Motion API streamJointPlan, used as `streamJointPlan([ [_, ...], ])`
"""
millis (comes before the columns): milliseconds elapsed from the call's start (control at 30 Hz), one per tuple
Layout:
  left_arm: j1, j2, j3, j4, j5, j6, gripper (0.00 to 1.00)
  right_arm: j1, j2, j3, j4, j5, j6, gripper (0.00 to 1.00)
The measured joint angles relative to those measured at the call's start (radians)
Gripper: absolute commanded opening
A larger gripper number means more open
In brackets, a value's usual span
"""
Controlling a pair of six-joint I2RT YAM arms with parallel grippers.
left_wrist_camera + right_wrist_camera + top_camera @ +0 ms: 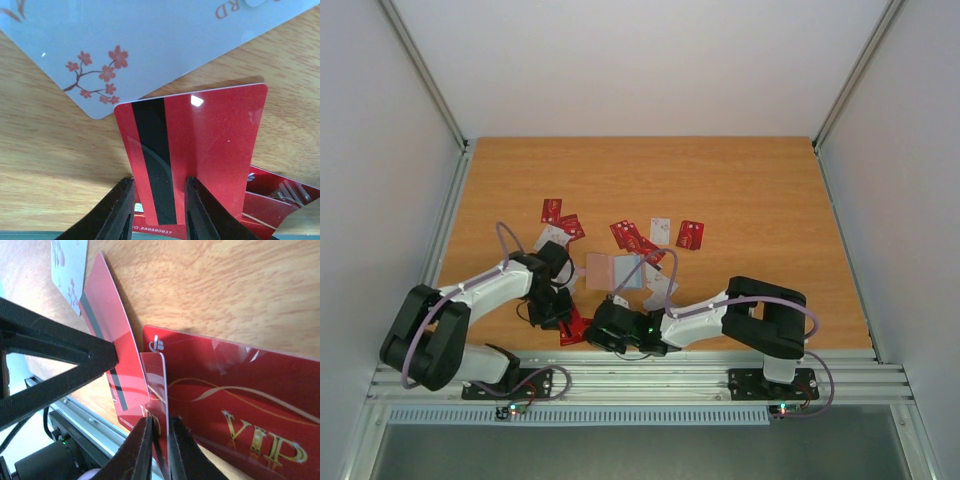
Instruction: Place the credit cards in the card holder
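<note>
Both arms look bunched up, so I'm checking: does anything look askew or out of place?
Yes. At the near edge of the table, the left gripper, fingers open, presses a striped red card that sits tilted off the wood, and the right gripper pinches an upright red card beside it. Other cards lie scattered around the open card holder.

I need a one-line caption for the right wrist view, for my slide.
Right gripper pinching a thin red card edge-on, beside a red VIP card on the wooden table.

The white card (165,40) runs off the top edge, part of its blossom print showing. The VIP card (240,405) is cut by the right edge. From above, the cards (690,235) are too small to read.
</note>
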Motion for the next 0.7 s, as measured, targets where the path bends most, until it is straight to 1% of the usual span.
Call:
streamJointPlan([
  [133,0.002,0.005,0.003,-0.003,0.003,0.0,0.31,-0.017,0.002,0.0,0.011,-0.023,-0.008,0.01],
  [433,0.001,-0.021,0.003,0.003,0.004,-0.023,0.41,-0.059,-0.016,-0.022,0.035,-0.083,-0.009,0.01],
  [533,0.001,-0.031,0.004,0.003,-0.005,-0.027,0.46,-0.082,-0.067,-0.039,0.0,-0.1,-0.012,0.01],
  [700,0.001,-0.053,0.039,-0.018,-0.038,-0.028,0.54,-0.13,-0.192,-0.06,-0.123,-0.132,-0.038,0.01],
])
